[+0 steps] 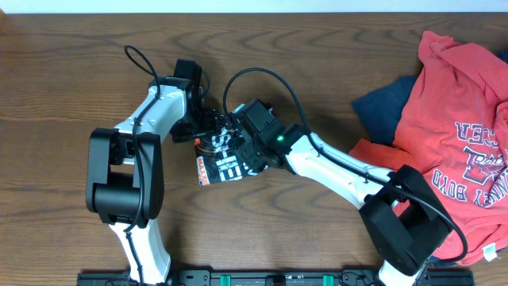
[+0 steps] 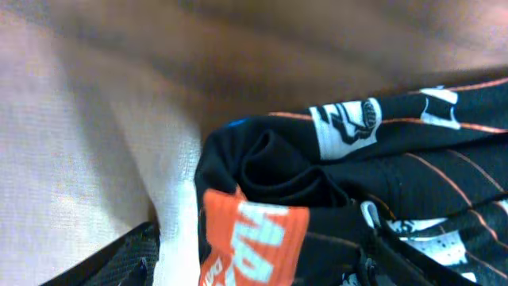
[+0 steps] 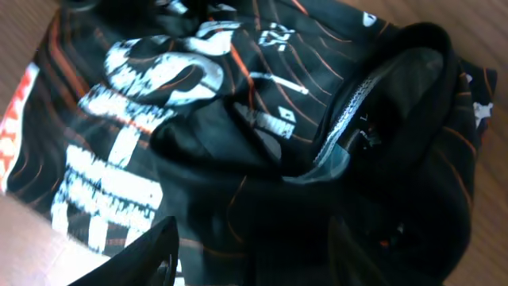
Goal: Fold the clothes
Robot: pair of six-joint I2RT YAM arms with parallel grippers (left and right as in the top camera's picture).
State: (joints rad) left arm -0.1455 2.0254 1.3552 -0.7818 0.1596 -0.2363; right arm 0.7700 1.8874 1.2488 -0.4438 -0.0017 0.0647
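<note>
The black jersey [image 1: 225,165] with thin orange-red lines and white logos lies bunched in a small heap at the table's middle. It covers the lower right of the left wrist view [image 2: 381,159] and fills most of the right wrist view [image 3: 238,119]. My left gripper [image 1: 208,131] is at its far left edge. Its fingers [image 2: 246,270] are spread wide, with an orange logo patch and black cloth between them. My right gripper [image 1: 242,151] is low over the heap from the right, with its fingers [image 3: 254,262] spread apart over dark folds. The red printed T-shirt [image 1: 460,135] and the navy garment [image 1: 385,107] lie at the right.
The table is dark wood [image 1: 79,63]. The red T-shirt and navy garment pile covers the right side as far as the table's edge. The two arm bases stand at the front edge, and a black cable loops above the right wrist [image 1: 262,75].
</note>
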